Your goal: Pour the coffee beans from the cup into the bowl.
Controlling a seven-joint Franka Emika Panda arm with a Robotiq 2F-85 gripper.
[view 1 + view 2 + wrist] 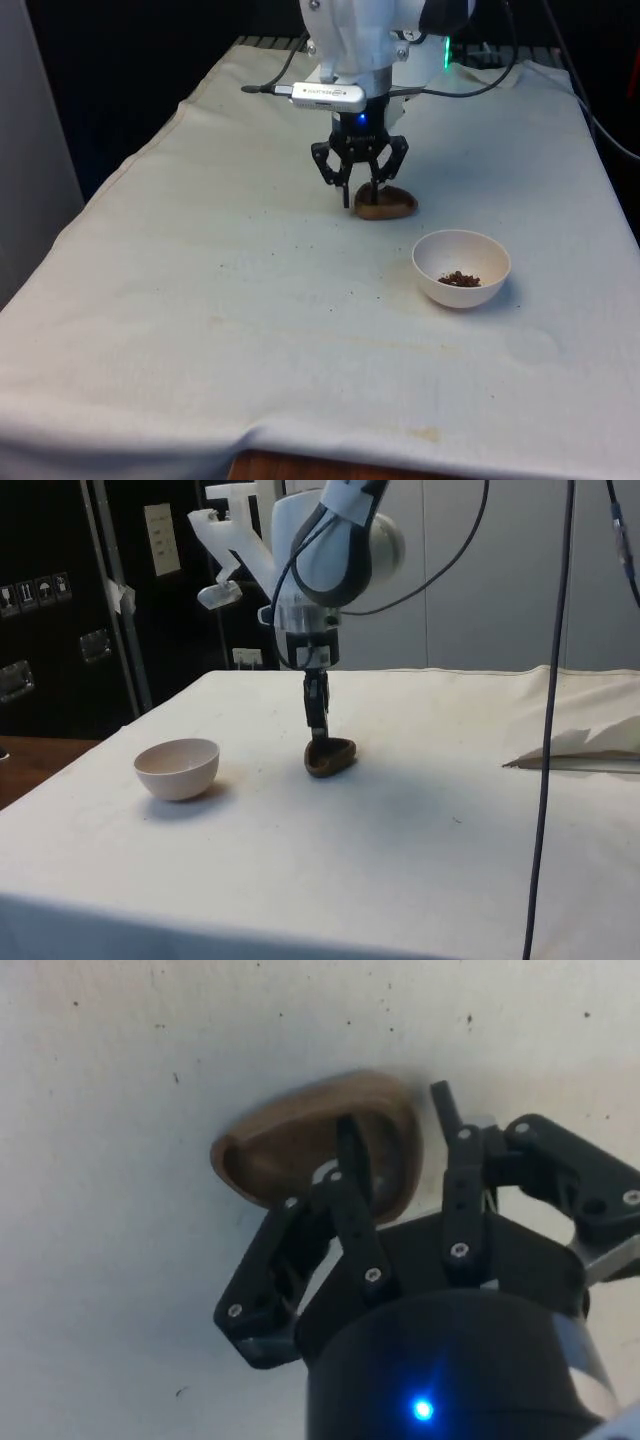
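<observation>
We see a black 2-finger hand (359,196) pointing straight down at a small brown cup (386,203) on a counter (200,300) covered by a white cloth. The cup is a smooth, glossy, wood-brown piece with a rounded, slightly teardrop outline and a shallow hollow; in the side view it (330,757) looks low and squat, resting on the cloth directly under the hand (317,730). From the wrist view, 1 finger (352,1165) reaches down inside the hollow of the cup (300,1145), while the other finger (446,1112) stands outside, just past the rim, so the fingers straddle the cup wall. A gap shows between the outer finger and the rim, and we read the hand as released, not clamped on the cup.

A white, round bowl (462,268) sits on the cloth near the hand, toward the front view's right and closer to the camera, apart from the cup. A small heap of dark brown coffee beans (460,279) lies at the bottom of it. In the side view the bowl (177,768) stands off to 1 side of the hand with bare cloth between them. Tiny dark specks dot the cloth around the cup.
</observation>
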